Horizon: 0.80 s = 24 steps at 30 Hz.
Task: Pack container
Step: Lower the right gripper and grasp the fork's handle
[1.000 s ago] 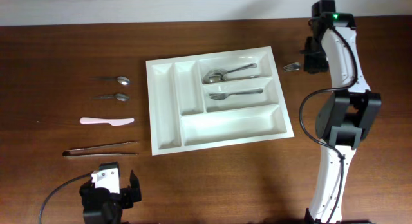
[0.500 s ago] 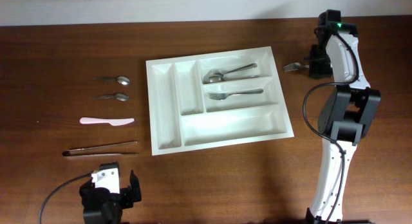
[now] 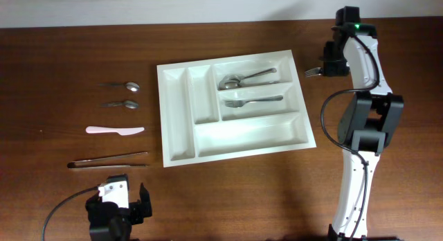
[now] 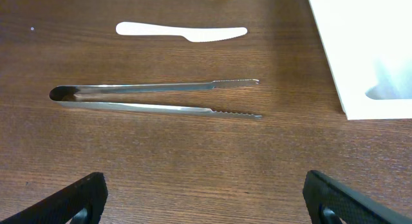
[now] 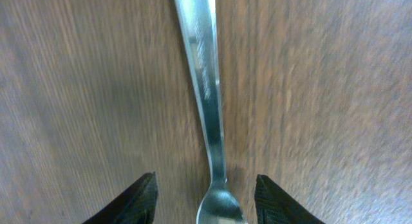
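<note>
We hold our right hand (image 5: 209, 201), fingers apart, astride the fork (image 5: 203, 89) lying just right of the container (image 3: 249, 134), ready to clamp its handle.

Container (image 3: 181, 152): one large white rectangular plastic cutlery tray, lying flat and upright on the table at centre, slightly skewed to the table edge. Five compartments: two narrow upright ones on its left side, three long horizontal ones on its right. The top horizontal compartment holds spoons (image 3: 235, 80); the middle one holds a fork (image 3: 252, 100). One white corner (image 4: 360, 50) shows in the left wrist view.
</note>
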### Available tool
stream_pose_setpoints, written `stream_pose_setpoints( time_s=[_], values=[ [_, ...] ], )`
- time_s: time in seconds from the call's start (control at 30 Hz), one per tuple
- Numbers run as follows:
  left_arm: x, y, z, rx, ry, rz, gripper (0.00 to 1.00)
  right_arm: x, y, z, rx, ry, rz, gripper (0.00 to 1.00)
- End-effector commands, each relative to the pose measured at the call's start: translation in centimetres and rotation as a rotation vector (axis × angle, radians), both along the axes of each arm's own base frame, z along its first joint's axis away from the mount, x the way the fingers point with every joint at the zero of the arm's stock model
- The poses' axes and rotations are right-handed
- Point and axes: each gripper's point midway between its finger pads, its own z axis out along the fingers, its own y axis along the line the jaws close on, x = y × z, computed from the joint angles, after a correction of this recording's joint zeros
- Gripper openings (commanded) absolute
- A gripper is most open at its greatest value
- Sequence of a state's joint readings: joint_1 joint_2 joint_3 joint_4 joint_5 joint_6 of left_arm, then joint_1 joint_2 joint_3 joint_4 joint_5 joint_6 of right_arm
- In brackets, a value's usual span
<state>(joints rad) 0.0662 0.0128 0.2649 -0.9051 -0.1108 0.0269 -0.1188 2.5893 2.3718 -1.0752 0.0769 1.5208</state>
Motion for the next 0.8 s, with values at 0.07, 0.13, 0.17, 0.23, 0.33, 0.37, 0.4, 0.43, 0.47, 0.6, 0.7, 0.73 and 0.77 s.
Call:
stream_pose_setpoints(
  time_s=[0.07, 0.13, 0.17, 0.23, 0.33, 0.37, 0.4, 0.43, 0.47, 0.6, 0.7, 0.73, 0.77],
  values=[
    [0.0, 0.0, -0.1, 0.008, -0.001, -0.01, 0.99, 0.5, 1.7, 0.0, 0.002, -0.01, 0.036, 0.58],
    [0.0, 0.0, -0.1, 0.008, -0.001, -0.01, 0.99, 0.4, 1.8, -0.1, 0.003, -0.007, 0.037, 0.59],
    [0.0, 0.0, -0.1, 0.008, -0.001, -0.01, 0.99, 0.4, 1.7, -0.1, 0.003, -0.006, 0.037, 0.59],
    [0.0, 0.0, -0.1, 0.008, -0.001, -0.01, 0.99, 0.2, 1.5, -0.2, -0.01, 0.0, 0.032, 0.59],
    [0.0, 0.0, -0.1, 0.008, -0.001, -0.01, 0.99, 0.2, 1.3, -0.4, -0.015, 0.005, 0.028, 0.59],
    [0.0, 0.0, -0.1, 0.008, -0.001, -0.01, 0.99, 0.2, 1.3, -0.6, -0.015, 0.007, 0.029, 0.59],
    [0.0, 0.0, -0.1, 0.008, -0.001, -0.01, 0.99, 0.1, 1.3, -0.8, -0.017, 0.012, 0.027, 0.59],
    [0.0, 0.0, -0.1, 0.008, -0.001, -0.01, 0.99, 0.0, 1.3, -1.1, -0.016, 0.018, 0.027, 0.59],
    [0.0, 0.0, -0.1, 0.008, -0.001, -0.01, 0.99, 0.0, 1.3, -1.3, -0.015, 0.023, 0.028, 0.59],
    [0.0, 0.0, -0.1, 0.008, -0.001, -0.01, 0.99, -1.2, 1.4, -3.5, -0.008, 0.091, 0.028, 0.59],
    [0.0, 0.0, -0.1, 0.008, -0.001, -0.01, 0.99, -1.8, 1.3, -4.7, -0.009, 0.123, 0.025, 0.59],
    [0.0, 0.0, -0.1, 0.008, -0.001, -0.01, 0.99, -1.8, 1.2, -4.7, -0.009, 0.123, 0.024, 0.59],
    [0.0, 0.0, -0.1, 0.008, -0.001, -0.01, 0.99, -1.8, 1.0, -4.7, -0.009, 0.124, 0.021, 0.59]
  ],
)
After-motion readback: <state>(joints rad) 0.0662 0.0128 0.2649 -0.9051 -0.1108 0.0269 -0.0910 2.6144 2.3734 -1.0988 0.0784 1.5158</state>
